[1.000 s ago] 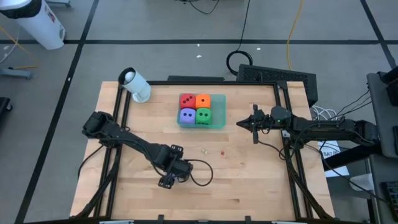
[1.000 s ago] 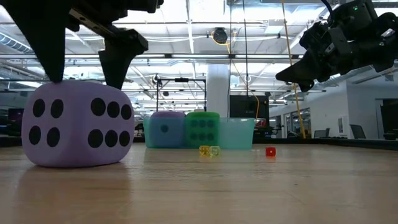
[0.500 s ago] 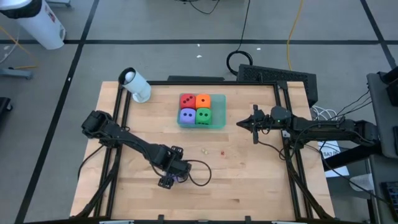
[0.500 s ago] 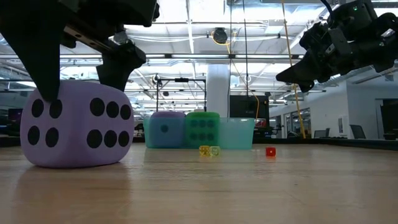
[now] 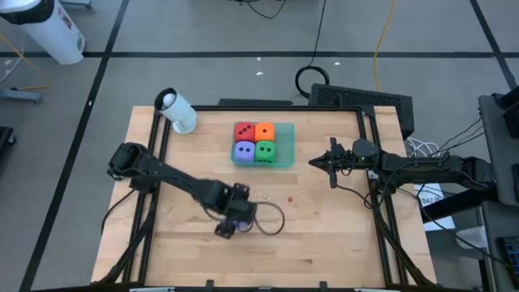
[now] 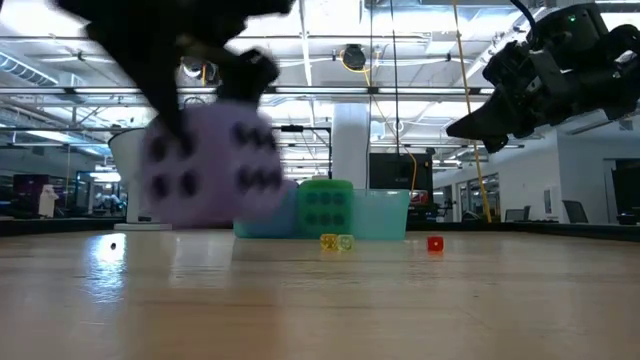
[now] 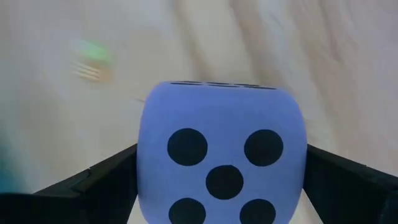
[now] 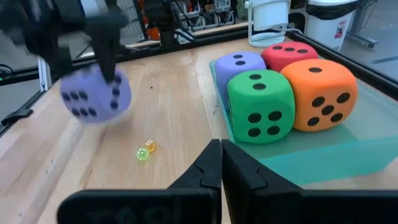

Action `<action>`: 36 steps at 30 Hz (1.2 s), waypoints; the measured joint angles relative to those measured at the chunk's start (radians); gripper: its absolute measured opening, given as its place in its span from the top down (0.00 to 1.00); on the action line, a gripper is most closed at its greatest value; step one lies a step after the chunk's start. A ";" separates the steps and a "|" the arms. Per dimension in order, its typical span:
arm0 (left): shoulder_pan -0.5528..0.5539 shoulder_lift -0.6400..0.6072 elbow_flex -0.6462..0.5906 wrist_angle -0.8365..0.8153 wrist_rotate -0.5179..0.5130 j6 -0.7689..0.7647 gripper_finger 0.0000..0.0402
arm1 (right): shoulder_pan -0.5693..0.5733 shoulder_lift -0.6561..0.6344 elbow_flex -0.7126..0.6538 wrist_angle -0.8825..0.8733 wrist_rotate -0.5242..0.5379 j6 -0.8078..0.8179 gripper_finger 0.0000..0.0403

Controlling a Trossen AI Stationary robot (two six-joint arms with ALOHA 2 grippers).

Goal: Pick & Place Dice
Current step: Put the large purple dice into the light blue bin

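Lifted off the tabletop since the earlier frame, one purple die now hangs gripped in the left hand. Four dice, purple, green, red and orange, sit in one teal tray. Right hand, closed and empty, hovers beside the tray.

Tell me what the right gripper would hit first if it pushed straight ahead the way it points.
Likely the green die in the teal tray: the shut right gripper points at that corner of the tray, though depth is hard to judge.

lavender die motion-blurred, its pips smeared
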 joint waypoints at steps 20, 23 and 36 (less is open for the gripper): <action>0.652 0.005 0.276 0.264 0.023 0.445 0.01 | -0.004 0.007 -0.045 0.081 0.214 0.007 1.00; 0.699 0.036 0.276 0.299 0.054 0.467 0.01 | -0.006 0.021 -0.040 0.088 0.249 0.008 1.00; 0.744 0.287 0.554 0.179 0.159 0.449 0.01 | -0.040 0.121 0.078 0.086 0.260 -0.069 1.00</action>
